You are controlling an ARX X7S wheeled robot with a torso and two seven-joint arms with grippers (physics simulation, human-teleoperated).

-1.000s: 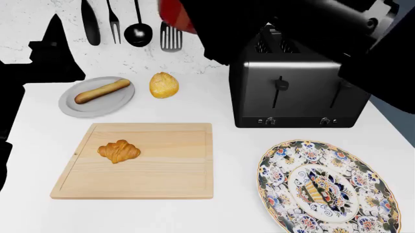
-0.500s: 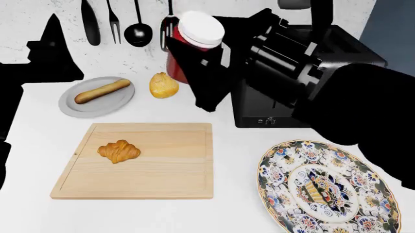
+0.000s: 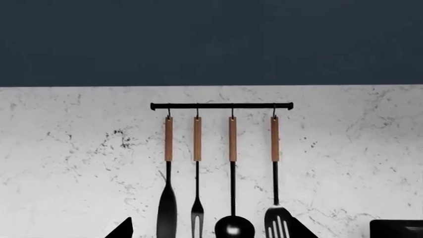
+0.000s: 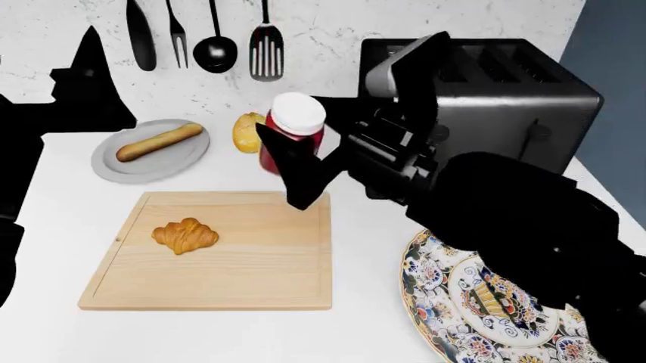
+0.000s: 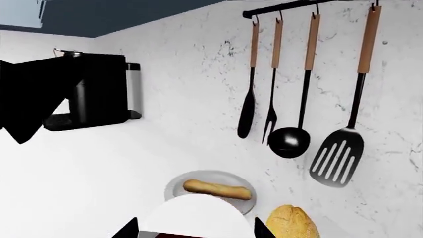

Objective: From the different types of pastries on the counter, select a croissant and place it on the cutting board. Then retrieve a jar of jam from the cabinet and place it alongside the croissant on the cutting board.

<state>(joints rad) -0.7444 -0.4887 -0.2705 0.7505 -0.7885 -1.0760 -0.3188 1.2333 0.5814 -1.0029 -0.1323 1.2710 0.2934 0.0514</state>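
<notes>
Right end effector (image 4: 295,162) gripping the jar of jam (image 4: 293,132), white lid up, held above the far edge of the cutting board (image 4: 242,268), near the round bun (image 4: 250,132). Croissant (image 4: 184,235) lies on the board's left half, well apart from the jar. Left end effector open and empty.

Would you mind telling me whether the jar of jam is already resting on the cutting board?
No, the jar of jam is held in the right gripper above the far edge of the cutting board, where only the croissant lies.
</notes>
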